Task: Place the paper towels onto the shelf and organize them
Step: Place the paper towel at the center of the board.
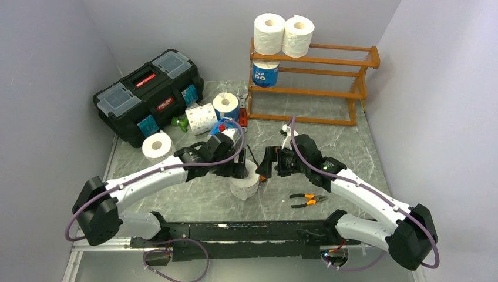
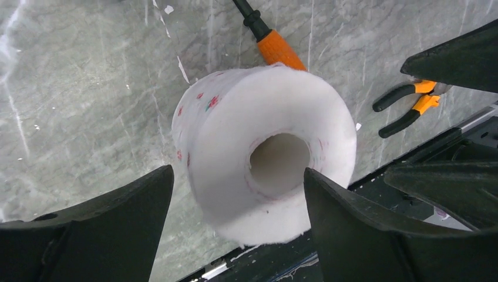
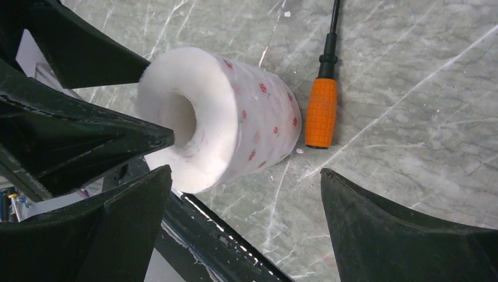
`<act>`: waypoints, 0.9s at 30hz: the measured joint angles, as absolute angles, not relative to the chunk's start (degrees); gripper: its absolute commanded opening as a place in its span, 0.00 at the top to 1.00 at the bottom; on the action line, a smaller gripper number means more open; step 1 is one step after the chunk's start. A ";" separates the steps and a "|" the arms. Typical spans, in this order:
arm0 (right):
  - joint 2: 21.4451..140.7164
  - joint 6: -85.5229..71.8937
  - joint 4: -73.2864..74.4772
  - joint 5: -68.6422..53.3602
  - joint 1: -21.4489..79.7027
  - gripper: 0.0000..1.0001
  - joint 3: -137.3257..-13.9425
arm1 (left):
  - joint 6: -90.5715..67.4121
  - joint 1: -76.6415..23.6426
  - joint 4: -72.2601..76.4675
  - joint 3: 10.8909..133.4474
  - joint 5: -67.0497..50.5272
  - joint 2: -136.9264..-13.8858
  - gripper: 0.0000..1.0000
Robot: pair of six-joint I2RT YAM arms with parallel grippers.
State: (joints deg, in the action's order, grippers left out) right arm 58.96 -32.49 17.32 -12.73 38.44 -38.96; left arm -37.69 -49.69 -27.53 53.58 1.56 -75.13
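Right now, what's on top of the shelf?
Top tier of the shelf: left white roll and right white roll, side by side. The slats beneath them are covered.

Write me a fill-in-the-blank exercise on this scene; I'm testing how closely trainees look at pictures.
1. On the top tier of the shelf stand ___ white rolls.
2. The single roll on the middle tier wears a ___ wrapper.
3. The screwdriver lying beside the patterned roll has an ___ handle.
4. In the top view, the black toolbox sits to the ___ of the shelf.

Missing words: two; blue; orange; left.
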 measured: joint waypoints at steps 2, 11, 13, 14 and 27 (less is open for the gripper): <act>59.35 -32.27 17.89 -11.86 39.24 0.01 -40.10 | -37.74 -49.71 -28.32 53.56 2.66 -73.28 0.12; 66.50 -31.64 19.20 -6.98 44.31 0.07 -46.15 | -43.90 -49.74 -28.73 42.81 15.92 -55.16 0.11; 68.58 -31.51 19.64 -5.74 45.43 0.09 -47.35 | -46.41 -49.74 -29.28 39.27 18.79 -51.64 0.10; 69.63 -31.46 20.10 -4.93 45.98 0.10 -48.03 | -47.57 -49.74 -29.74 37.87 20.01 -50.26 0.10; 76.16 -30.96 21.21 -1.69 48.53 0.28 -51.37 | -54.92 -49.74 -31.27 31.77 29.61 -38.41 0.09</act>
